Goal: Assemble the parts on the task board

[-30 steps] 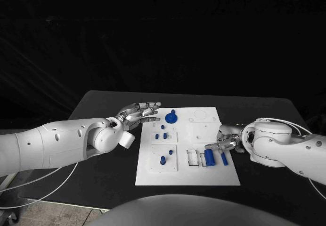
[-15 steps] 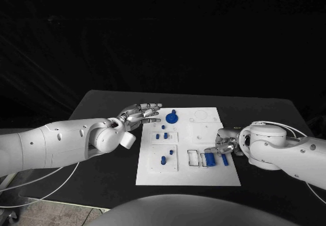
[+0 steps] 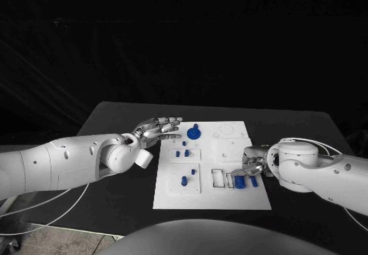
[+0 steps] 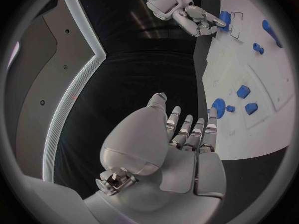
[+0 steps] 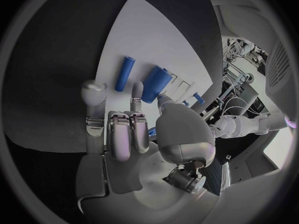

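The silver left hand [image 3: 156, 129] hovers open and empty at the flat white plastic task board's [image 3: 211, 196] left edge, seemingly waiting. Near the board's right edge, the silver right hand [image 3: 253, 166] reaches its fingertips to a smooth blue cylinder [image 3: 239, 181] beside a slim blue peg [image 3: 253, 181]; whether it grips is unclear.

Black table [image 3: 115, 119], white cables [image 3: 46, 204]

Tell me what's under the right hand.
Under the right hand: the task board, with a thick blue cylinder and a thin blue pin at its fingertips. Anything beneath the palm is hidden.
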### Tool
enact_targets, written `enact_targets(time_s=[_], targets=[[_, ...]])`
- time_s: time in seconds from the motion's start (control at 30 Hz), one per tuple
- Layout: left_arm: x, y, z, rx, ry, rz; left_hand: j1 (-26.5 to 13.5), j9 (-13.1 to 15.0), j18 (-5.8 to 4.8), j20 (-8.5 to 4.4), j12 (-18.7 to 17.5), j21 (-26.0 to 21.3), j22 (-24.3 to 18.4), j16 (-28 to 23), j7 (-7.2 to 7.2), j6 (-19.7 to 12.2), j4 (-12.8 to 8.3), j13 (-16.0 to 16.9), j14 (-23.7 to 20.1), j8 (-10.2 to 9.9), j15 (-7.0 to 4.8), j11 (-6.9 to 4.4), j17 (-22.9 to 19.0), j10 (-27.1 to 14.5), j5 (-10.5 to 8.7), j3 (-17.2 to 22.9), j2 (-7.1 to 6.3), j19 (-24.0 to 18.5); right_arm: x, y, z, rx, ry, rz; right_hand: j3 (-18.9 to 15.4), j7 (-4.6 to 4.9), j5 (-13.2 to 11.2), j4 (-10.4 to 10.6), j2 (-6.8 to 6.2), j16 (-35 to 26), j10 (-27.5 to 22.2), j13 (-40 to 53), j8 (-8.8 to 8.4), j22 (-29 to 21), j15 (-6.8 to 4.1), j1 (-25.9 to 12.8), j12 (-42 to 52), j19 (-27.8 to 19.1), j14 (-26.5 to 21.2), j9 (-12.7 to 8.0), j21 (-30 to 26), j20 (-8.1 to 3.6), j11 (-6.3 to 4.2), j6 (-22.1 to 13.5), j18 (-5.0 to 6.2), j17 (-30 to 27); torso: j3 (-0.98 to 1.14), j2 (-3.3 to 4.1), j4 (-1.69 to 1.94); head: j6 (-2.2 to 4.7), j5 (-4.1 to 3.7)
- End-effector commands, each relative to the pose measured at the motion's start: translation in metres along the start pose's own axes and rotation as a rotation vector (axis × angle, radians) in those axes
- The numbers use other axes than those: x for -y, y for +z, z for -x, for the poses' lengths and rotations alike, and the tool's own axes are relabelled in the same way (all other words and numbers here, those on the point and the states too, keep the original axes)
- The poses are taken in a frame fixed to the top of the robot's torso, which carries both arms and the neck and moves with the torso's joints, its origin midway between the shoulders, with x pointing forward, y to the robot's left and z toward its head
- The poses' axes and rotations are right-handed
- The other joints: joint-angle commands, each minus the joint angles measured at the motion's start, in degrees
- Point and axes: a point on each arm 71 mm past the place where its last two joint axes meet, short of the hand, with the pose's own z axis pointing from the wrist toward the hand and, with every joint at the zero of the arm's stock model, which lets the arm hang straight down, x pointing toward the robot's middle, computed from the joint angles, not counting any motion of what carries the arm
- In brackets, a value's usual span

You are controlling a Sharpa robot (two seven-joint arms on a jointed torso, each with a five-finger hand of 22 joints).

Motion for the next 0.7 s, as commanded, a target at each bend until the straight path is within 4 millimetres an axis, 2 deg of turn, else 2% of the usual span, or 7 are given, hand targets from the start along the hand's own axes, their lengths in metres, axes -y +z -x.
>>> enact_targets(time_s=[0.03, 0.2, 0.43, 0.57, 0.7], targets=[[-0.0002, 0.0005, -0.0029, -0.025, -0.005, -0.001, 0.64, 0.02, -0.72, -0.12, 0.28, 0.32, -0.04, 0.26, 0.11, 0.15, -0.23, 0.05, 0.35, 0.09, -0.02, 0.29, 0.08, 0.16, 0.29, 0.11, 0.15, 0.30, 0.0007, 0.0006, -0.0019, -0.021, -0.031, -0.014, 0.08, 0.22, 0.83, -0.27, -0.32, 0.19, 6.00, 15.08, -0.57, 5.05, 0.38, 0.75, 0.21, 1.20, 5.98, 0.34, -0.52, 0.35, 0.64, -0.88, -0.39, 15.08, -0.03, -0.01, -0.03, 0.01, 0.13], [-0.0006, 0.0008, -0.0036, -0.028, -0.007, 0.003, 0.67, 0.02, -0.73, -0.12, 0.31, 0.32, -0.07, 0.27, 0.16, 0.18, -0.26, 0.05, 0.34, 0.11, 0.01, 0.38, 0.08, 0.18, 0.33, 0.16, 0.20, 0.30, -0.0001, 0.0014, -0.0034, -0.034, -0.039, -0.014, 0.23, 0.55, 2.04, -0.27, -0.81, 0.19, 6.00, 15.08, -1.16, 4.95, 0.61, 1.50, 0.21, 1.01, 5.98, 1.14, -0.87, 0.55, 0.92, -1.96, -0.34, 15.08, -0.04, -0.02, -0.01, 0.01, 0.01], [-0.0009, 0.0008, -0.0037, -0.028, -0.007, 0.006, 0.71, 0.02, -0.74, -0.12, 0.34, 0.33, -0.07, 0.32, 0.22, 0.19, -0.30, 0.05, 0.37, 0.11, 0.04, 0.49, 0.09, 0.20, 0.37, 0.21, 0.25, 0.33, 0.0004, 0.0022, -0.0063, -0.053, -0.043, -0.017, 2.03, 0.71, 9.28, -2.27, -0.64, 0.19, 6.00, 15.08, -1.96, 4.83, 0.75, 5.38, 0.21, 0.77, 5.98, 3.03, -1.20, 0.72, 1.07, -3.04, -0.21, 15.08, -0.07, -0.01, -0.01, 0.01, 0.09], [-0.0011, 0.0010, -0.0041, -0.030, -0.007, 0.008, 0.73, 0.02, -0.74, -0.12, 0.36, 0.33, -0.08, 0.35, 0.24, 0.19, -0.31, 0.05, 0.40, 0.12, 0.06, 0.53, 0.09, 0.21, 0.38, 0.23, 0.27, 0.33, 0.0000, 0.0026, -0.0078, -0.057, -0.037, -0.014, 2.73, 0.73, 11.27, -3.20, -0.72, 0.19, 6.00, 15.08, -2.33, 4.78, 0.77, 6.66, 0.21, 0.71, 5.98, 3.50, -1.32, 0.76, 1.08, -3.30, -0.18, 15.08, -0.09, 0.01, -0.01, 0.01, 0.11], [-0.0012, 0.0013, -0.0047, -0.032, -0.008, 0.010, 0.75, 0.01, -0.74, -0.12, 0.35, 0.33, -0.08, 0.36, 0.25, 0.14, -0.33, 0.05, 0.40, 0.10, 0.07, 0.56, 0.09, 0.21, 0.39, 0.25, 0.27, 0.34, -0.0017, 0.0032, -0.0092, -0.055, -0.033, -0.006, 3.89, 0.82, 12.87, -5.54, -1.56, 0.19, 6.00, 15.08, -3.25, 4.67, 0.79, 9.52, 0.21, 0.57, 5.98, 3.75, -1.81, 0.77, 1.12, -4.20, -0.10, 15.08, -0.10, 0.00, 0.00, 0.01, 0.07]])
